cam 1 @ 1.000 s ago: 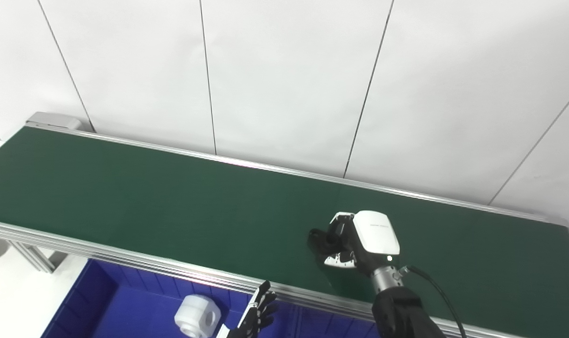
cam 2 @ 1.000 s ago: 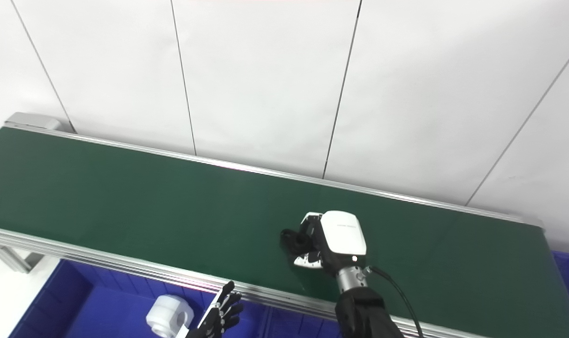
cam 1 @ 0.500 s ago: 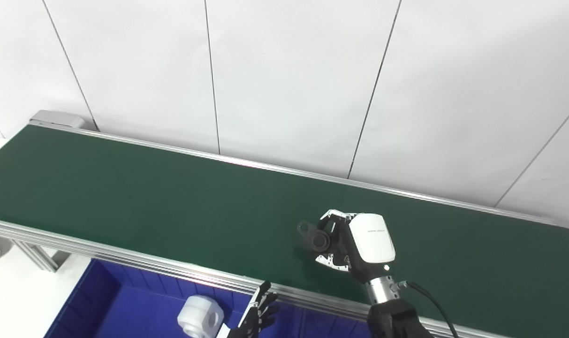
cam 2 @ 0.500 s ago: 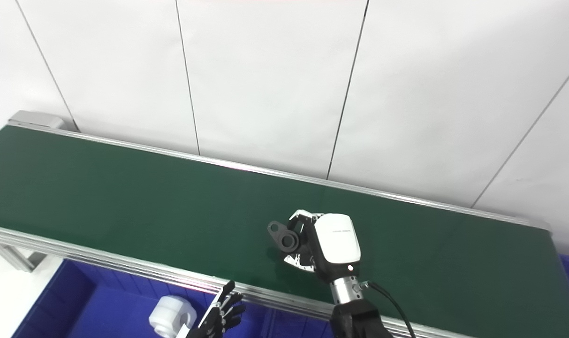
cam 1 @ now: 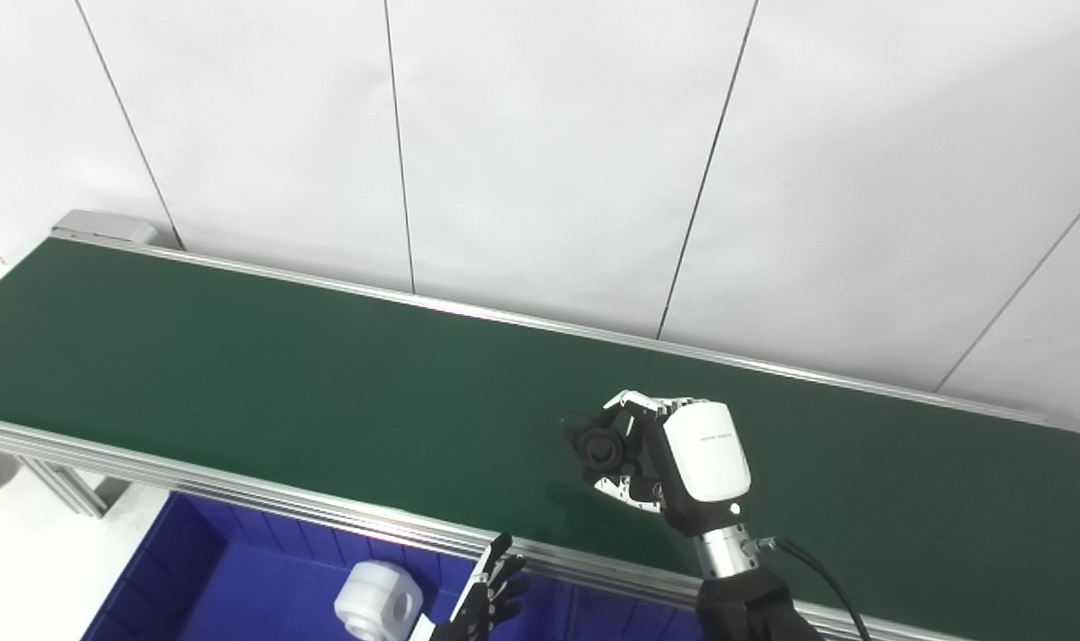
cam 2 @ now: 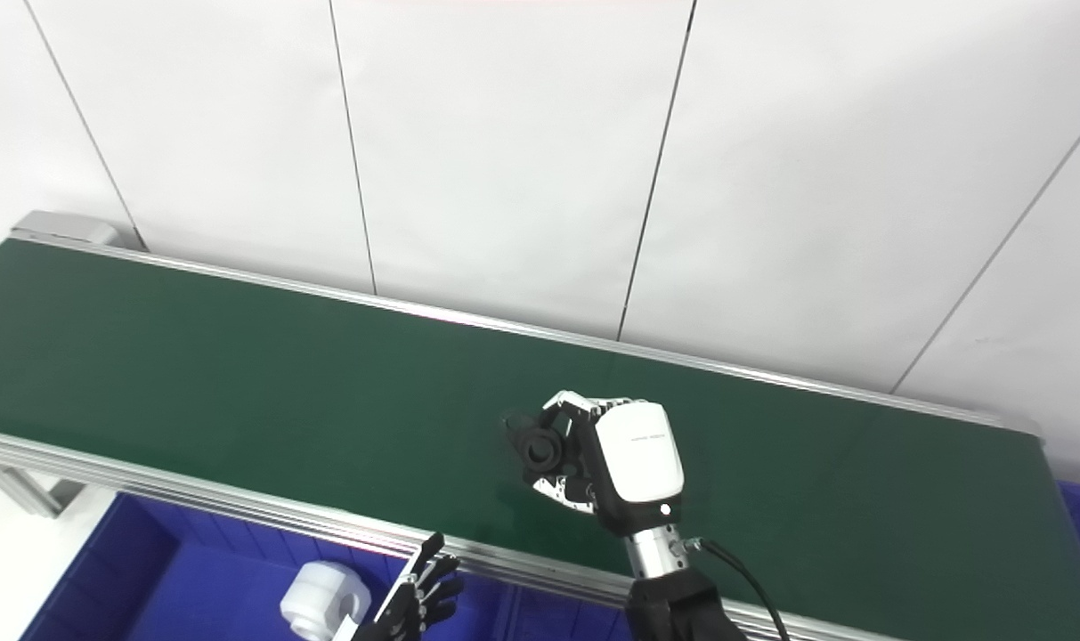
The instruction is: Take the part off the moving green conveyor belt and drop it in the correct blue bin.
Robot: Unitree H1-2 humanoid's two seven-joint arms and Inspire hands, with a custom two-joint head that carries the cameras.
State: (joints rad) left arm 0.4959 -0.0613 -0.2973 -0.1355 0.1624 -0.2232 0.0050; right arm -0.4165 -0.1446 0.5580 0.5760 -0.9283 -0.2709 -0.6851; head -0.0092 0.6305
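Left eye view has the right hand (cam 1: 673, 454) over the green conveyor belt (cam 1: 237, 374), fingers (cam 1: 633, 405) and thumb pinching a black part (cam 1: 597, 445) (its shape's hard to read). Left hand (cam 1: 491, 596) sits cut off at the bottom edge, fingers apart, above the blue bin (cam 1: 192, 579) with a white part (cam 1: 375, 610).

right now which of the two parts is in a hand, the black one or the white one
The black part: the right hand grips it above the green belt. The white part lies loose in the blue bin, beside the left hand.
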